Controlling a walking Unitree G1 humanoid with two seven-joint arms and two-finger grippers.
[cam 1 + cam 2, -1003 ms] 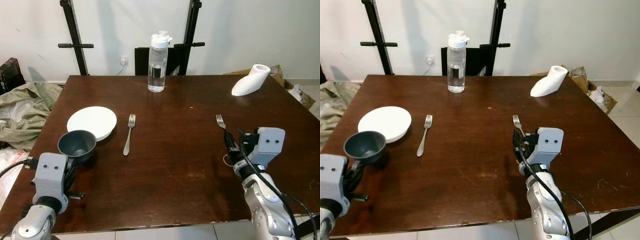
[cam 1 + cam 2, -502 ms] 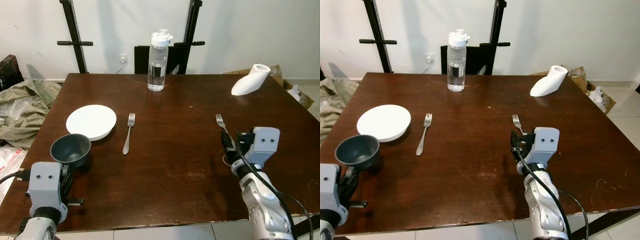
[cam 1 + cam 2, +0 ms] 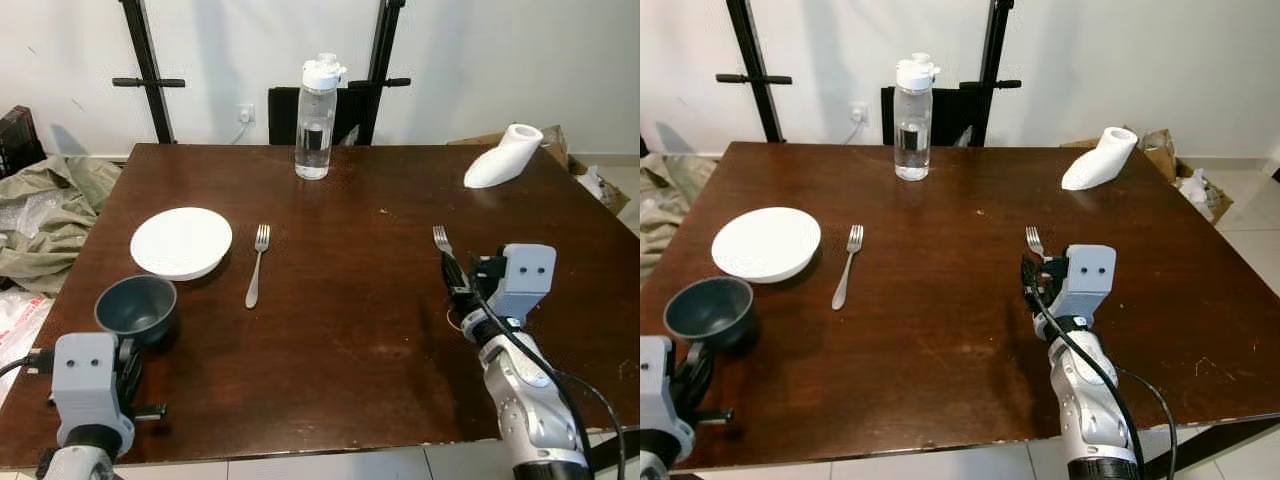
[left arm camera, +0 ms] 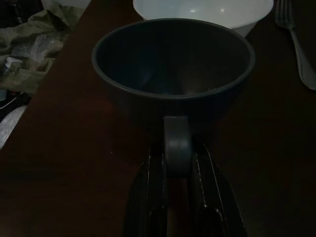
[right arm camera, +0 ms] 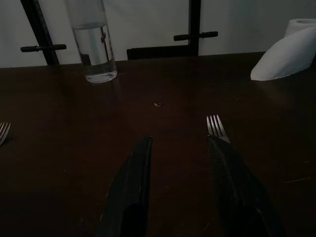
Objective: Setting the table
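Up front, from my head cameras, the dark bench (image 3: 350, 330) carries a white plate (image 3: 180, 241) with a fork (image 3: 256, 264) just beside it, which I judge to be one place already laid. My left tool (image 3: 135, 350) holds a grey cup (image 3: 137, 306) near the bench's left edge, close to that plate, likely to finish the setting. A second fork (image 3: 1033, 241) lies alone on the right, and my right tool (image 3: 1028, 283) sits just behind it, near its handle. A clear water bottle (image 3: 314, 118), about half full as far as I can tell, stands at the far edge; a white paper roll (image 3: 503, 157) lies at the far right corner.

Along my left wrist, the tool (image 4: 177, 163) is pinched on the cup's handle (image 4: 176, 145). The cup looks empty.

Along my right wrist, the tool (image 5: 178, 142) is spread wide and grips nothing; the fork's tines (image 5: 216, 126) show just beside one finger (image 5: 227, 168).
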